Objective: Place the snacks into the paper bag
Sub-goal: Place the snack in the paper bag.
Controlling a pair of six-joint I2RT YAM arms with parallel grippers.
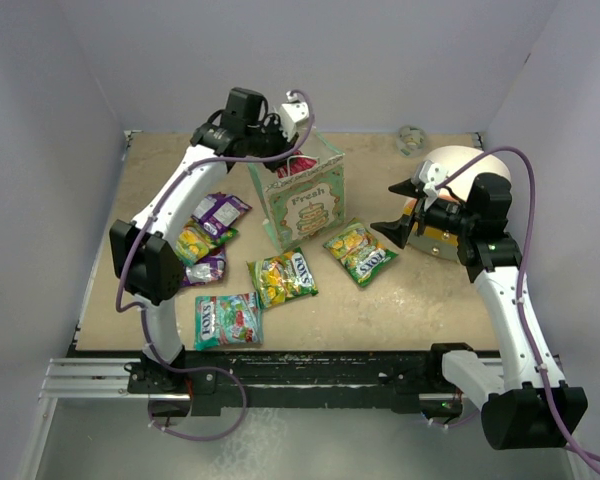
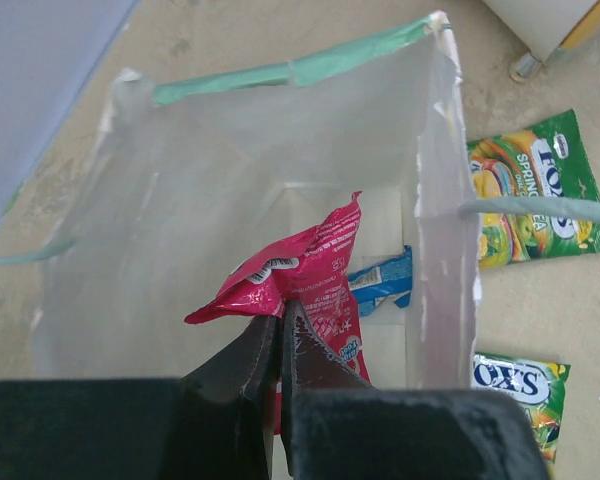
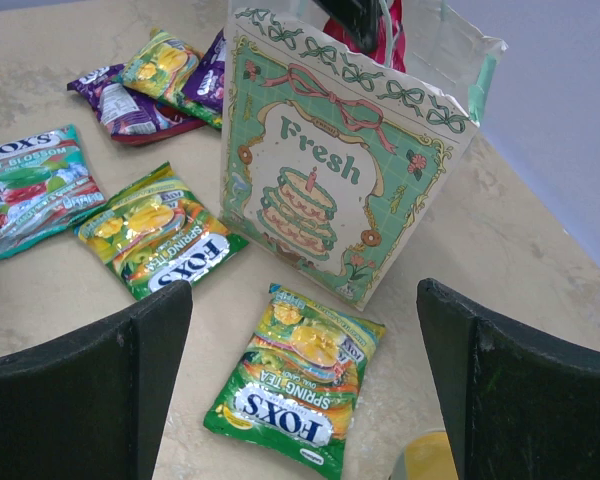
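Note:
The mint-green paper bag (image 1: 305, 203) stands upright mid-table, its cake and "Fresh" panel facing the right wrist view (image 3: 330, 170). My left gripper (image 1: 292, 160) is over its open mouth, shut on a red packet (image 2: 310, 272) that hangs inside the bag (image 2: 230, 200). A small blue-white packet (image 2: 385, 281) lies on the bag floor. My right gripper (image 1: 398, 208) is open and empty, right of the bag, above a yellow-green packet (image 3: 300, 385). Another yellow-green packet (image 1: 285, 277), a teal-and-red one (image 1: 227, 320) and purple ones (image 1: 220, 212) lie on the table.
A large cream-and-orange cylinder (image 1: 450, 200) stands just behind my right gripper. A third yellow-green packet (image 1: 193, 242) and a second purple packet (image 1: 205, 268) lie left of the bag. A small clear object (image 1: 412, 138) sits at the back edge. Walls enclose the table.

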